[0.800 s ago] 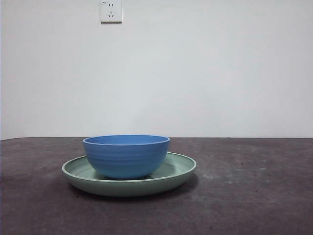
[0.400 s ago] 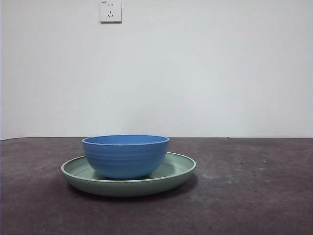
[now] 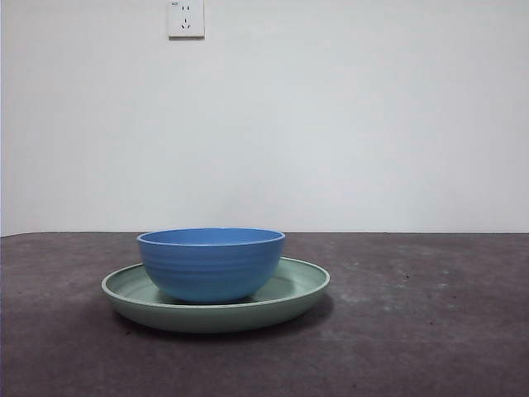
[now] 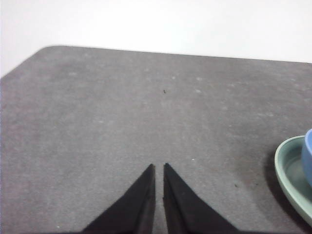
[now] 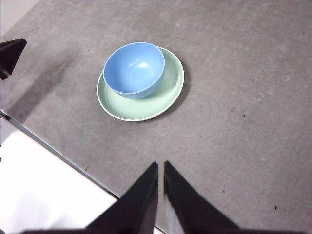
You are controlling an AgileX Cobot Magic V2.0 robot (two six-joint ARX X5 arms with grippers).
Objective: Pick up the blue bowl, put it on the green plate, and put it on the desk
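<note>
This looks like a plain test room or lab, not a home. The wall (image 3: pixel 331 124) is bare and white, with just 1 white power socket (image 3: pixel 186 18) high up. The desk (image 3: pixel 413 331) is flat, dark grey and a bit scuffed. Only 1 blue bowl (image 3: pixel 212 263) on 1 green plate (image 3: pixel 289 299) sits on it. 2 black robot grippers, the left gripper (image 4: pixel 158 168) and the right gripper (image 5: pixel 161 165), hang over the desk.

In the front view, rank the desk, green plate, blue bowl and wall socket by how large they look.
1. Dark grey-brown matte desk, spanning the full width.
2. Pale sage-green shallow plate.
3. Glossy medium-blue ridged bowl, narrower but taller.
4. White wall socket, smallest; it is farther away, so its true size is unsure.
</note>
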